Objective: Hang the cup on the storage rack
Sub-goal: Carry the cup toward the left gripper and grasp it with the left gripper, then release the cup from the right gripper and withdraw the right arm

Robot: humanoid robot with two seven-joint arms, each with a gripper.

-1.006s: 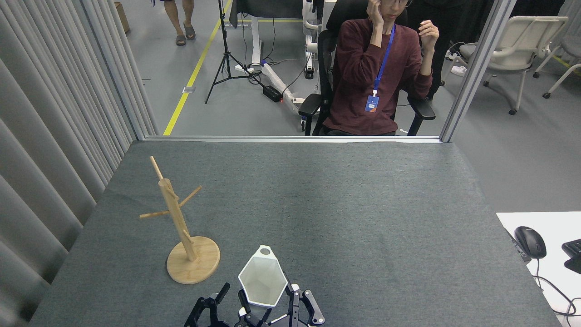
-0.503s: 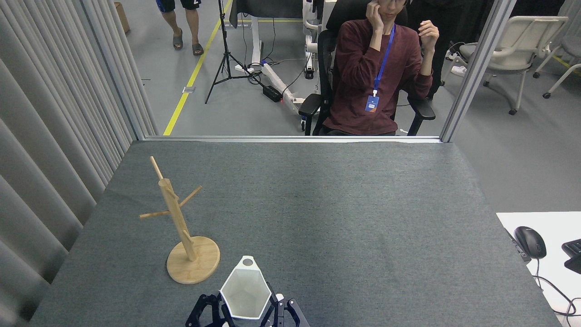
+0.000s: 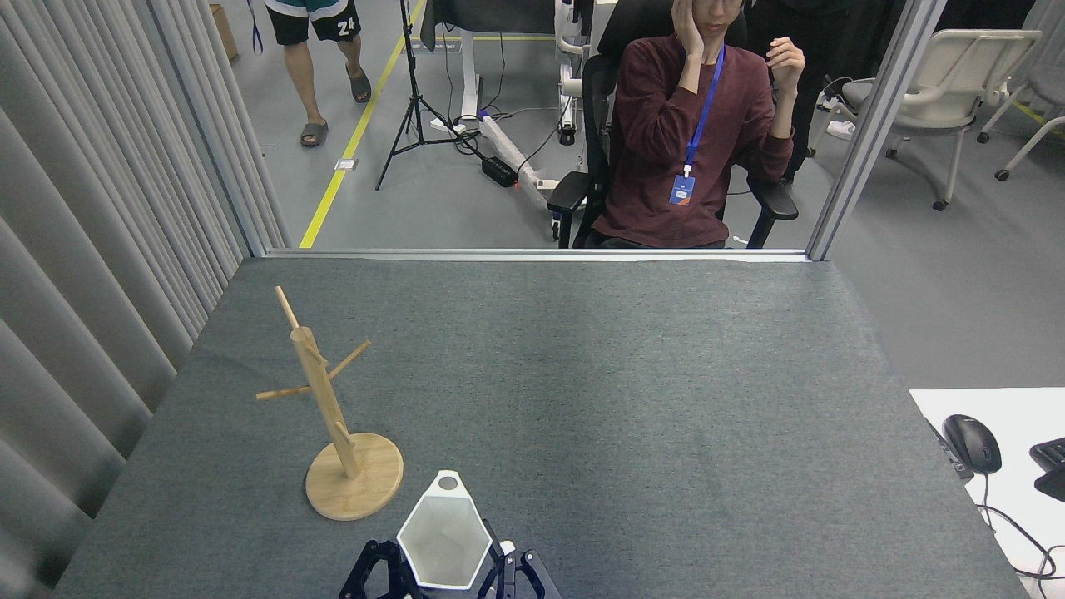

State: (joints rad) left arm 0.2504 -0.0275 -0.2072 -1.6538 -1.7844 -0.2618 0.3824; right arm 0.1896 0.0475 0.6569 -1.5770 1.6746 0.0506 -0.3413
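One cup (image 3: 443, 539), white and faceted, is held up above the near edge of the table (image 3: 632, 391), black fingers either side of it. The right gripper (image 3: 466, 574) looks clamped on it; the left gripper (image 3: 374, 576) I can't tell. Tab hole points away from me, with the storage rack (image 3: 333, 416) just beside it. That hole's small and the pegs are thin, so a tilted approach could knock the rack over.

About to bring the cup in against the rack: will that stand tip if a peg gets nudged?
Probably somewhat. The storage rack is a tall, slim post, so peg pushes have leverage. Its broad disc base should resist light contact. It looks light, so it may slide instead.
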